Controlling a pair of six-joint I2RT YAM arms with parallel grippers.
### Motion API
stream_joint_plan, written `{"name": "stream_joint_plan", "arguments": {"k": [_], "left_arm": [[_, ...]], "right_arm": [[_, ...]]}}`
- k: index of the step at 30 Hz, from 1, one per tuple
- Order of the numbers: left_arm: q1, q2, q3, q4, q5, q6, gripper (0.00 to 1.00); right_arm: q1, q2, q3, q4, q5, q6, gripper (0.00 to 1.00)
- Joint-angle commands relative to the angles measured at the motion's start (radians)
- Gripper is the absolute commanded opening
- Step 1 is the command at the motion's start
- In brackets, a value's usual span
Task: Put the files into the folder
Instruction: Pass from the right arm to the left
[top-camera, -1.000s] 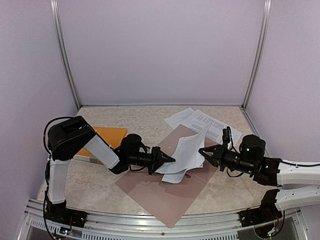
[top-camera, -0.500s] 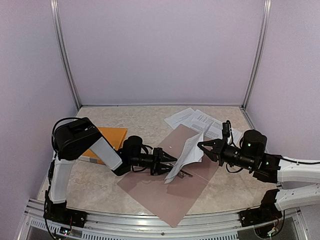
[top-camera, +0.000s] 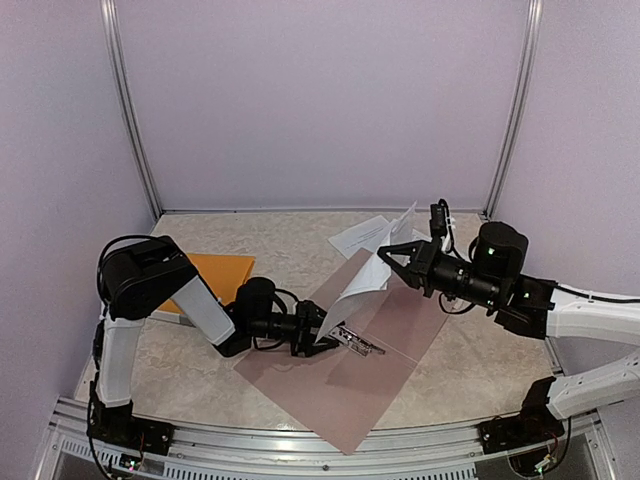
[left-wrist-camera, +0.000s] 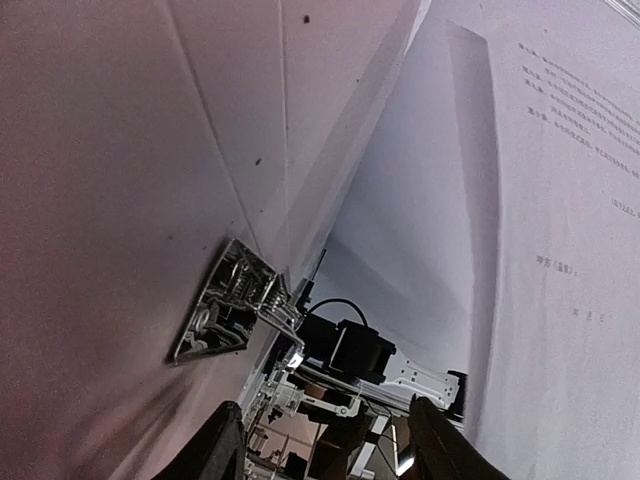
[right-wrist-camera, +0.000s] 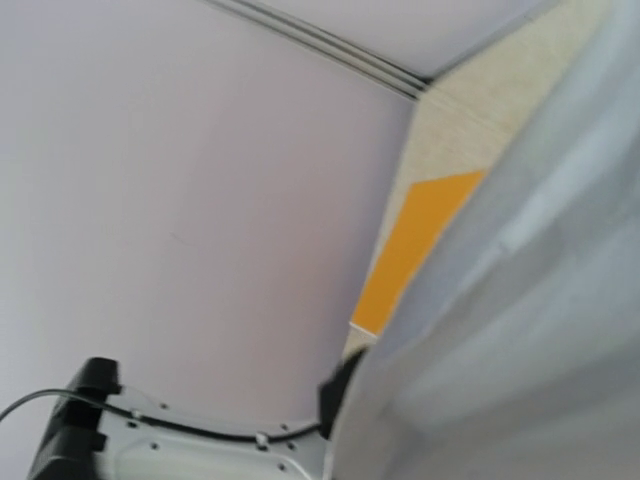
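Observation:
The folder (top-camera: 330, 385) is a translucent brownish sheet lying open on the table, with a metal clip (top-camera: 356, 341) on it. My right gripper (top-camera: 386, 256) is shut on the files (top-camera: 365, 283), white printed sheets lifted steeply above the folder. My left gripper (top-camera: 320, 327) is low by the sheets' bottom corner, open and holding nothing. In the left wrist view the folder (left-wrist-camera: 110, 200) fills the left, the clip (left-wrist-camera: 235, 300) is ahead of the gripper (left-wrist-camera: 330, 455), and the files (left-wrist-camera: 540, 220) hang on the right. The files (right-wrist-camera: 520, 300) hide my right fingers in the right wrist view.
More printed sheets (top-camera: 372, 234) lie on the table behind the folder at the back right. An orange folder (top-camera: 218, 273) lies at the left beside the left arm, also seen as an orange folder (right-wrist-camera: 415, 250) in the right wrist view. Walls close in three sides.
The right gripper has risen and moved slightly left, lifting the files off the folder. The left gripper has opened, let go of the sheets and pulled back slightly left.

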Motion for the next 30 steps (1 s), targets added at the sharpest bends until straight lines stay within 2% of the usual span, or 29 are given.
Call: {"name": "stream_joint_plan", "arguments": {"k": [1,11,18,30], "left_arm": [[0.029,-0.051,-0.059,0.017,-0.043,0.024,0.56],[0.094,-0.091,-0.155,0.135,-0.103,-0.034,0.64],[0.14,-0.152,-0.23,0.131,-0.142,-0.046,0.66],[0.162,-0.165,-0.161,0.209,-0.143,-0.125,0.78]], "right_arm": [[-0.008,0.043,0.105,-0.068,-0.043,-0.117,0.0],[0.011,0.175,0.245,-0.038,-0.176,-0.19,0.0],[0.025,0.194,0.302,-0.03,-0.215,-0.229,0.0],[0.048,0.214,0.326,0.002,-0.251,-0.244,0.0]]}}
